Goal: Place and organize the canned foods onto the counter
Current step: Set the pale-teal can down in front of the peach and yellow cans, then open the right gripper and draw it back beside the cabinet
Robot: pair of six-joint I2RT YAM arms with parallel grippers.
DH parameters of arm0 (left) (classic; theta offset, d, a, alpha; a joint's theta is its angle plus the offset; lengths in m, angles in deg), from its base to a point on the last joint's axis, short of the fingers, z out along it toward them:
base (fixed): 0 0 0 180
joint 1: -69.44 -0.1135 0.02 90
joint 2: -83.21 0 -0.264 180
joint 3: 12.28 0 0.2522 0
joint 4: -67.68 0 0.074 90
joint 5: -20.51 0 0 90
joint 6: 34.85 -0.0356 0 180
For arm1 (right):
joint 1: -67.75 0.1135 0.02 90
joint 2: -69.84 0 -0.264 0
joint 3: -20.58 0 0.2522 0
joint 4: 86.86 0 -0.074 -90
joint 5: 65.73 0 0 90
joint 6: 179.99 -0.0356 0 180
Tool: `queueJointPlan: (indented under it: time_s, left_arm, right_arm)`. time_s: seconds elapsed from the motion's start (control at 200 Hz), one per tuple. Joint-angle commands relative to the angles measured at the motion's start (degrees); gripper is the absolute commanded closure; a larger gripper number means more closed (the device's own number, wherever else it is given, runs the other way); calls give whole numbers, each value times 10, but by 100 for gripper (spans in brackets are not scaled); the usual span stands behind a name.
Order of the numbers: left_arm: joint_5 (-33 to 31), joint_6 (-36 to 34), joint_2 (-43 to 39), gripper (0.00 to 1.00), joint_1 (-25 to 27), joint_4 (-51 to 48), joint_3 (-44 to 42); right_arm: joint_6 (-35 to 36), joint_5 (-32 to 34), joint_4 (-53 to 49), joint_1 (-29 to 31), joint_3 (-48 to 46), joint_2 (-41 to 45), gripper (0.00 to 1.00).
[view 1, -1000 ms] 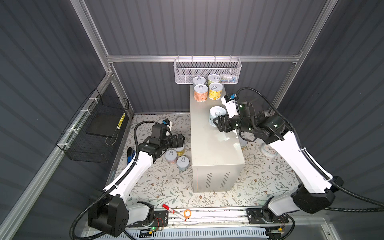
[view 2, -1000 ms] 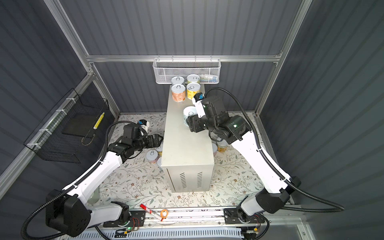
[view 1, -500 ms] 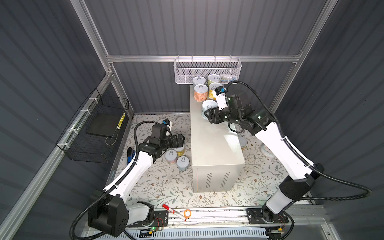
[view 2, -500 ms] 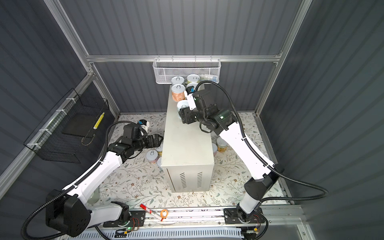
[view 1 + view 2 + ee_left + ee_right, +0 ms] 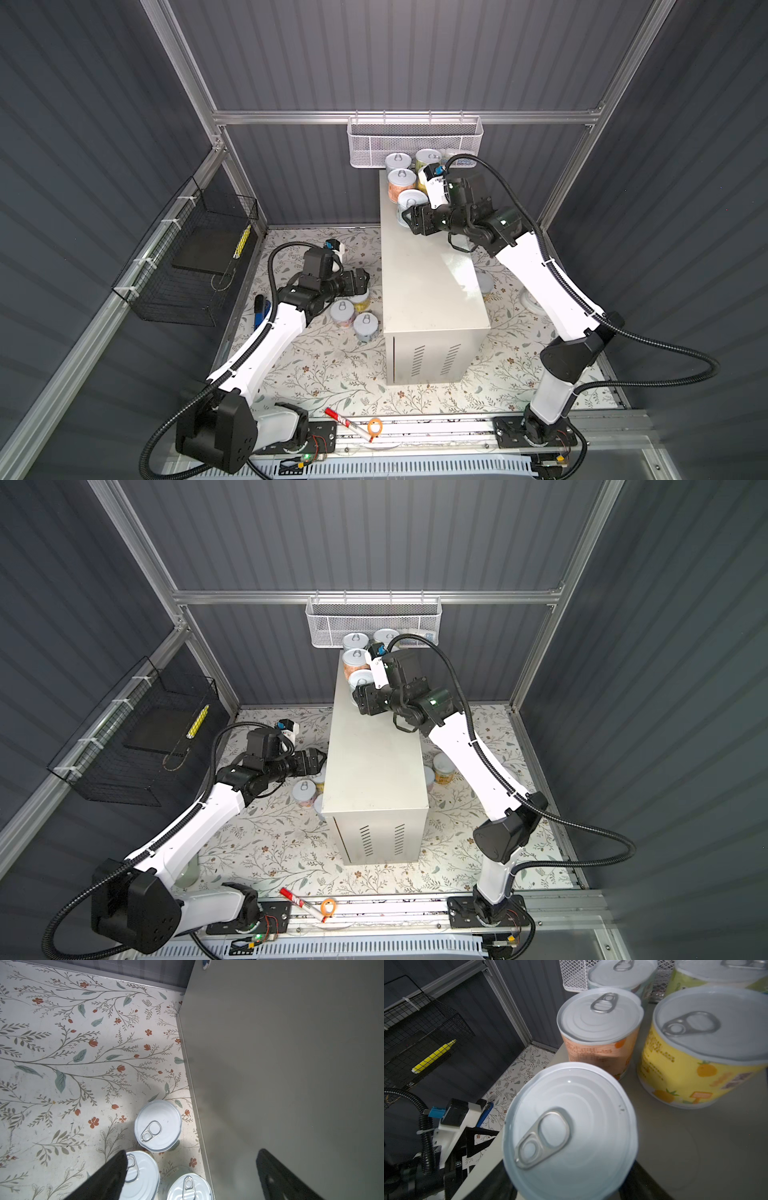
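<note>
**Entry: canned foods, on and about the table**

- Pale blue can point(image 5: 571, 1126): upright over the far part of the table point(image 5: 432, 282), clamped between the fingers of the right end effector point(image 5: 410, 216). Whether it rests on the top cannot be told.
- Beyond it, toward the table's far end: orange-pink can point(image 5: 401, 185), yellow can point(image 5: 695, 1068) and two back cans point(image 5: 398, 160) at the far edge.
- Table: a long cream metal box with vent slits on its near end face. It stands on the floral surface point(image 5: 324, 374).
- Table's left-arm side: three cans point(image 5: 341, 309) cluster on the floral surface near its wall. The left end effector point(image 5: 318, 757) hangs above them, fingers wide apart, holding nothing.
- Table's right-arm side: two more cans point(image 5: 442, 766) on the same surface.
- Room: dark grey ribbed walls point(image 5: 374, 54) and an aluminium frame point(image 5: 399, 117).
- White mesh basket point(image 5: 415, 139): hung above the table's far end, contents unclear.
- Black wire basket point(image 5: 187, 266): on the wall beyond the table's left-arm side. It holds a yellow marker point(image 5: 242, 241) and a dark flat slab point(image 5: 205, 249).
</note>
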Motion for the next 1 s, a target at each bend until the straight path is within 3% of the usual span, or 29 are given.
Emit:
queueJointPlan:
  time_s: [0.0, 0.665, 0.996]
  left_arm:
    - [4, -9, -5, 2, -3, 9, -7]
    - [0, -14, 3, 2, -3, 12, -11]
    - [-28, 1, -7, 1, -3, 31, -34]
  right_arm:
    - [-10, -18, 1, -6, 18, -15, 29]
    - [-26, -27, -25, -11, 68, -53, 29]
    - [-45, -33, -37, -8, -29, 103, 24]
